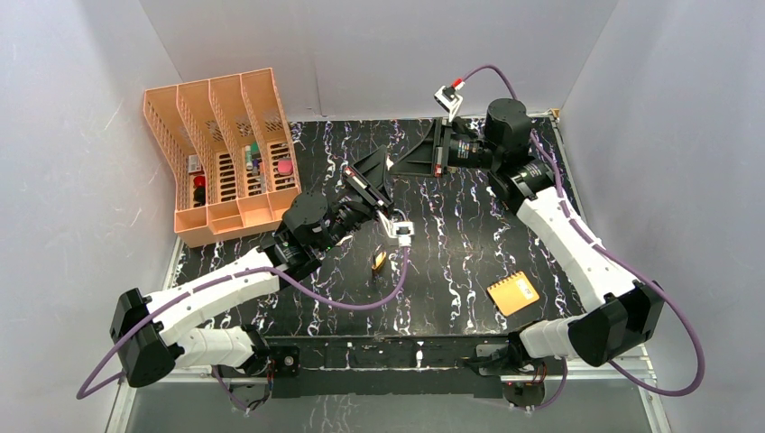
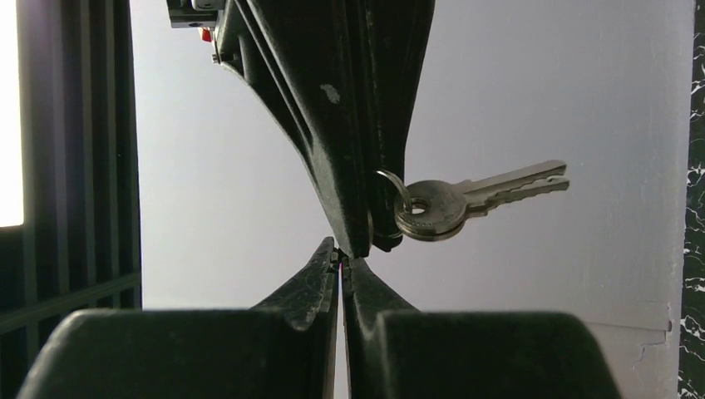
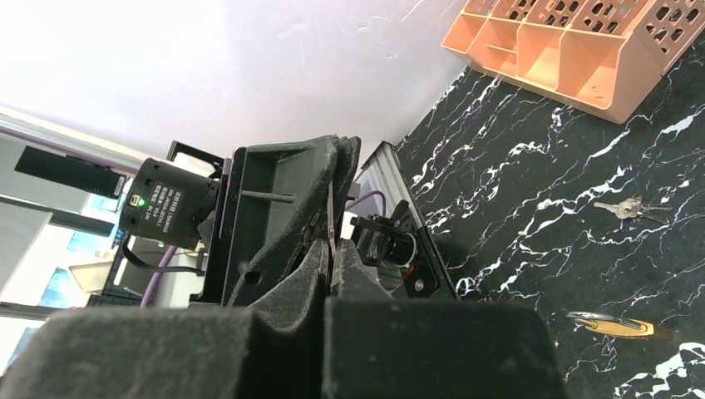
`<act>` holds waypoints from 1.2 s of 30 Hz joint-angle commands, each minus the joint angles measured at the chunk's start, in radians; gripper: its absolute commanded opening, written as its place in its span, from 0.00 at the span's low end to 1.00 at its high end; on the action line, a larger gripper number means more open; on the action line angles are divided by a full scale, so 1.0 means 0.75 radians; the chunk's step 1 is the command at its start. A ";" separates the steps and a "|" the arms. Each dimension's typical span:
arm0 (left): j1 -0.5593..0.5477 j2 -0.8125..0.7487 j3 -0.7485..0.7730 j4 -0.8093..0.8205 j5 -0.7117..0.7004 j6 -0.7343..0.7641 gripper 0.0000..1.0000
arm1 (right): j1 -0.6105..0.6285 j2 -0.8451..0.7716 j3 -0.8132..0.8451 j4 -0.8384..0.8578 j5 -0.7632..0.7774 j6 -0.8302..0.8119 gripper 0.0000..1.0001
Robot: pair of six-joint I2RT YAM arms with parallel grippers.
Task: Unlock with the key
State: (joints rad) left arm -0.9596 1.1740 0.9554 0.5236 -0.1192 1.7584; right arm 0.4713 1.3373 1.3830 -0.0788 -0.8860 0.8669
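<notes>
Table [image 1: 469,234] is black marble-look, boxed in by white walls on the left, far and right sides; the arm bases take the near edge. Most bare room is centre-right, between the brass padlock [image 1: 380,261] lying mid-table and the right arm's long link. An orange notepad [image 1: 512,293] lies near-right, close to that link. Both arms meet in the air over the far-middle of the table, tips touching, not far from the far edge. The key [image 2: 441,208] is up there, off the table: a small silver bunch, two toothed blades side by side on a thin ring, round heads, dangling toward the table. The ring comes out at the side of the right gripper [image 3: 331,249], whose fingers are pressed together on it. The left gripper [image 2: 340,253] is fully closed too, tip against the right one's tip; it cannot be told whether it pinches anything. A second key bunch [image 3: 628,208] lies flat on the table, apart from the padlock. An orange four-slot file organizer [image 1: 262,90] stands at the far-left corner, tilted back against the left wall. It holds small items in several slots, red, pink, green and white bits, too small to name. A purple cable [image 1: 361,305] loops across the near-middle.
</notes>
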 commanded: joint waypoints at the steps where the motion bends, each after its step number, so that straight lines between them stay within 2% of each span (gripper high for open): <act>1: -0.005 -0.059 -0.001 0.032 0.008 -0.004 0.00 | 0.006 -0.015 -0.019 0.093 0.002 0.014 0.00; 4: -0.004 -0.062 -0.002 0.026 -0.002 -0.039 0.00 | 0.004 -0.037 -0.030 0.124 0.019 -0.003 0.00; 5: -0.005 -0.064 -0.005 0.043 -0.012 -0.076 0.12 | 0.004 -0.057 -0.032 0.111 0.041 -0.028 0.00; 6: -0.004 -0.071 -0.008 0.062 -0.030 -0.129 0.29 | 0.000 -0.079 -0.020 0.046 0.078 -0.081 0.00; 7: -0.004 -0.079 -0.016 0.087 -0.057 -0.201 0.50 | 0.000 -0.105 0.001 -0.057 0.131 -0.152 0.00; 8: -0.005 -0.090 -0.025 0.113 -0.104 -0.269 0.78 | -0.001 -0.139 0.017 -0.132 0.205 -0.221 0.00; 9: -0.004 -0.104 -0.037 0.137 -0.157 -0.335 0.95 | -0.002 -0.172 0.030 -0.215 0.280 -0.296 0.00; 10: -0.004 -0.117 -0.045 0.143 -0.211 -0.403 0.98 | -0.004 -0.209 0.035 -0.281 0.367 -0.359 0.00; 12: -0.003 -0.147 -0.055 0.104 -0.323 -0.563 0.98 | -0.003 -0.279 0.029 -0.392 0.551 -0.466 0.00; 14: -0.003 -0.173 -0.023 -0.021 -0.440 -0.828 0.98 | -0.003 -0.342 0.010 -0.475 0.673 -0.547 0.00; 18: -0.003 -0.174 0.130 -0.489 -0.576 -1.621 0.98 | -0.003 -0.464 -0.067 -0.572 0.839 -0.669 0.00; 19: -0.002 -0.188 0.140 -0.565 -0.562 -1.903 0.98 | -0.003 -0.489 -0.091 -0.591 0.865 -0.697 0.00; 22: 0.013 -0.242 0.100 -0.726 -0.355 -2.399 0.98 | -0.003 -0.563 -0.181 -0.617 0.906 -0.725 0.00; 25: 0.026 -0.276 0.022 -0.802 -0.224 -2.781 0.98 | -0.001 -0.626 -0.265 -0.638 0.905 -0.726 0.00; 30: 0.048 -0.291 -0.171 -0.828 0.006 -3.159 0.98 | -0.002 -0.710 -0.376 -0.669 0.876 -0.730 0.00; 33: 0.065 -0.296 -0.296 -0.771 0.065 -3.281 0.98 | -0.003 -0.725 -0.399 -0.682 0.856 -0.730 0.00; 36: 0.079 -0.305 -0.419 -0.664 0.095 -3.305 0.98 | -0.002 -0.730 -0.405 -0.685 0.840 -0.729 0.00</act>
State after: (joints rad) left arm -0.9169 0.9691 0.7166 -0.0471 -0.1284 -0.5510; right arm 0.4717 0.8181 1.0737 -0.6289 -0.2390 0.3359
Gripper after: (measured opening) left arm 0.983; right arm 0.021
